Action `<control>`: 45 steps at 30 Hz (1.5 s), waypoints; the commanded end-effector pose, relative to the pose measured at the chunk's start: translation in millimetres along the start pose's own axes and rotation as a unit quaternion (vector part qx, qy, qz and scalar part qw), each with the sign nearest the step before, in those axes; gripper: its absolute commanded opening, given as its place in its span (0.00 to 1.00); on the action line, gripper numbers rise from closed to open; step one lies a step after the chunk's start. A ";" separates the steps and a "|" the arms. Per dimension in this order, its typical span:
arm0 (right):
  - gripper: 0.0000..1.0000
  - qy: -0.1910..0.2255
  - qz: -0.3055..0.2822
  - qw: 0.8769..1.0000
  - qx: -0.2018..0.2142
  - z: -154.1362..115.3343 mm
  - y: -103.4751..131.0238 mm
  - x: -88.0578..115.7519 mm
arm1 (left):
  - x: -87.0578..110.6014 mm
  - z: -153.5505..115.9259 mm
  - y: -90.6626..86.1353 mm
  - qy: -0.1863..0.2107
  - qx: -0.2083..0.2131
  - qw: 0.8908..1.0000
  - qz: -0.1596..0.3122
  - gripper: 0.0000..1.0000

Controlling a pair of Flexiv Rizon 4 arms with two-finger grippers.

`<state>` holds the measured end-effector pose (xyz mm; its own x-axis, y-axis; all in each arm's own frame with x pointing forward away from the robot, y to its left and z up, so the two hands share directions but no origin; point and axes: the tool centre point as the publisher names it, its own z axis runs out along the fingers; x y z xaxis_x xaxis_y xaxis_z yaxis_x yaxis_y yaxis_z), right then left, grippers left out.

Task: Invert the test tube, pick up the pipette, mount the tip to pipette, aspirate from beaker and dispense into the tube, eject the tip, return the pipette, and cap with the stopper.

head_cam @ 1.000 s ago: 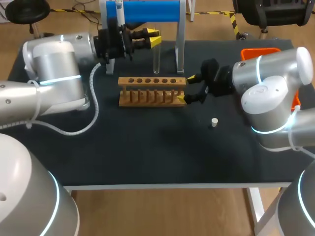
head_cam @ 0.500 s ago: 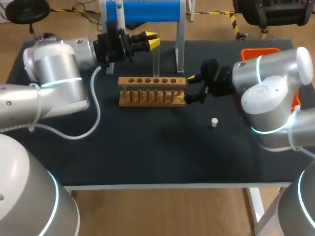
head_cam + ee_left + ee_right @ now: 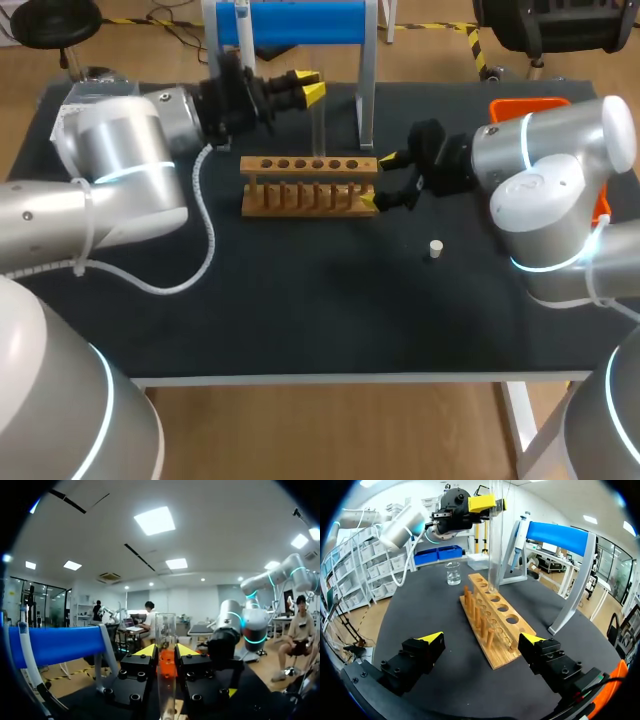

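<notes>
Test tube [image 3: 318,125]: upper middle of frame, upright over rack [image 3: 308,185]
Left gripper [image 3: 305,87]: closed on tube's upper part from two sides
Right gripper [image 3: 378,182]: spread wide about rack's right end, nothing held
Stopper [image 3: 435,247]: right of centre, well apart
Risk: tube judged liable to slip or strike the rack if inverted too low or gripped loosely

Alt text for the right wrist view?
The left gripper holds a test tube upright above the wooden rack. The right gripper, open, sits at its near end, one finger each side; a beaker stands beyond.
</notes>
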<state>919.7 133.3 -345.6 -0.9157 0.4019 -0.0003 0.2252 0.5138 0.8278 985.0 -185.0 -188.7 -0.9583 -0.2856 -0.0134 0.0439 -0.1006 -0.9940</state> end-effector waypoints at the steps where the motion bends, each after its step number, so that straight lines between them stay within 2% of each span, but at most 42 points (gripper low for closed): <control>1: 1.00 0.001 0.000 1.000 0.001 -1.5 0.1 -0.3 | 0.1 3.1 4.7 -0.005 -0.001 1.000 -0.005 0.00; 12: 1.00 0.001 0.000 1.000 0.001 -1.5 0.1 -0.3 | -3.2 0.0 15.3 -0.021 -0.005 1.000 -0.010 0.00; 45: 1.00 0.001 0.000 1.000 0.001 -1.5 0.1 -0.3 | -12.9 -0.6 34.9 -0.030 -0.005 0.999 -0.018 0.00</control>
<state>919.7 133.2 -345.6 -0.9157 0.4019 -0.0004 0.2252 0.5137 0.8279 998.3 -183.3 -221.1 -0.9419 -0.3347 0.0298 0.0032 -0.0976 -0.9952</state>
